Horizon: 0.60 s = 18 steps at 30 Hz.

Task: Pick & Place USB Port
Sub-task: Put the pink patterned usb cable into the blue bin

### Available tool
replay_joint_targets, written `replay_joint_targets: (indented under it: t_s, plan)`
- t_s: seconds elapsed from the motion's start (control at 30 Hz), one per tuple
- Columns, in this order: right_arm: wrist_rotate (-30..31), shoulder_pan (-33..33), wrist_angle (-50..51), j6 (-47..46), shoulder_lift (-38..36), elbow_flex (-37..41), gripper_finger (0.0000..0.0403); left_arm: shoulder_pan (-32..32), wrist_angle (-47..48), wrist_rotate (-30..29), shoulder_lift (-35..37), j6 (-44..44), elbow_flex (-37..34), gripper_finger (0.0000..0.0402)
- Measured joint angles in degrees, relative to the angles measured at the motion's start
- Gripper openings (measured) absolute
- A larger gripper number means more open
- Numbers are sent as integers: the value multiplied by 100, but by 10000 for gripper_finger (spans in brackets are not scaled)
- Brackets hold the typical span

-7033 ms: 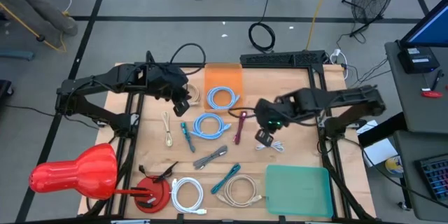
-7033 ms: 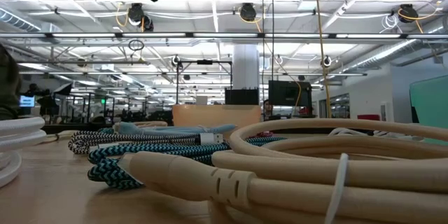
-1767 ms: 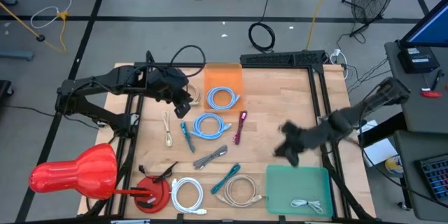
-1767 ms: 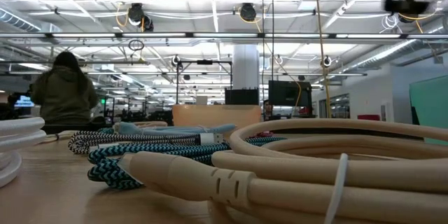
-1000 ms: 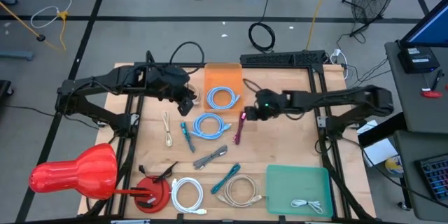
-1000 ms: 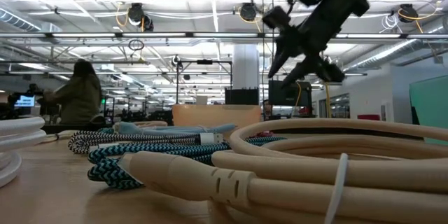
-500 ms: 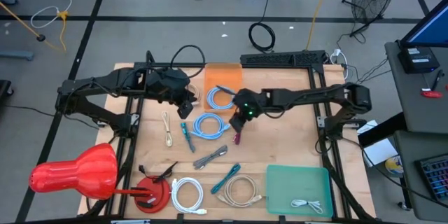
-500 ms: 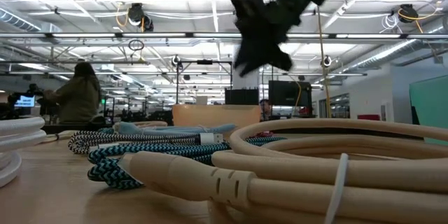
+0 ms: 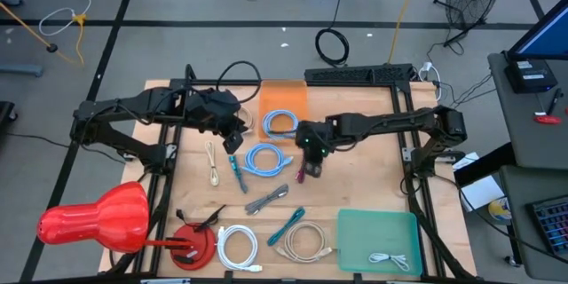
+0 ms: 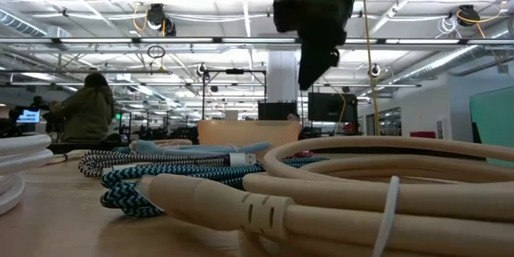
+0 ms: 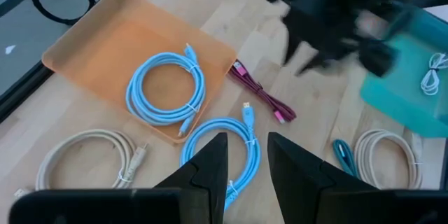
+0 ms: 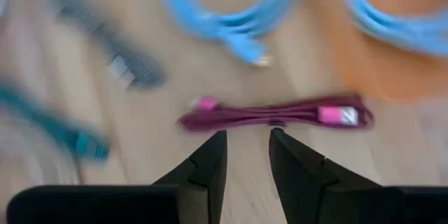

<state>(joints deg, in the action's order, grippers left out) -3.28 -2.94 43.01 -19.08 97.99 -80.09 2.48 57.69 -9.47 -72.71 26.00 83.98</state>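
Observation:
A magenta USB cable point(image 12: 273, 117) lies folded flat on the wooden table, just right of a light-blue coil point(image 9: 264, 160). My right gripper point(image 12: 248, 134) hovers over the cable's middle, open, fingers pointing down with nothing between them; the high view places it point(image 9: 310, 153) mid-table. The cable's near end point(image 9: 299, 177) shows below it. My left gripper point(image 9: 232, 138) waits open above the table's far left, beside the orange tray point(image 9: 282, 90). Its wrist view shows the magenta cable point(image 11: 259, 94) and the right arm beyond it.
The orange tray holds another light-blue coil point(image 9: 280, 124). A green tray point(image 9: 377, 231) at the near right holds a white cable point(image 9: 390, 259). Beige point(image 9: 303, 241), white point(image 9: 236, 244), teal point(image 9: 235, 173) and grey point(image 9: 266, 200) cables lie around; red objects point(image 9: 89, 217) sit near left.
My right gripper has swung from right of the magenta cable toward the table's left, then a little toward the near edge, and now points down over the cable. The cable has not moved.

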Motion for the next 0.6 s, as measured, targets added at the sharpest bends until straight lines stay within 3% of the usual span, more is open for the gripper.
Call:
replay_joint_targets:
  t_s: [0.1, 0.23, 0.6]
  plan:
    - [-9, -100, 200, -1502, 92, 13, 97, 0, -19, -2, 0, -60, 0, 103]
    - [-615, -182, 489, -3349, 147, -10, 97, 0, -87, -17, 0, -171, 0, 103]
    - [-766, -276, 213, -3867, 376, 9, 101, 0, -92, -111, 0, 55, -2, 103]
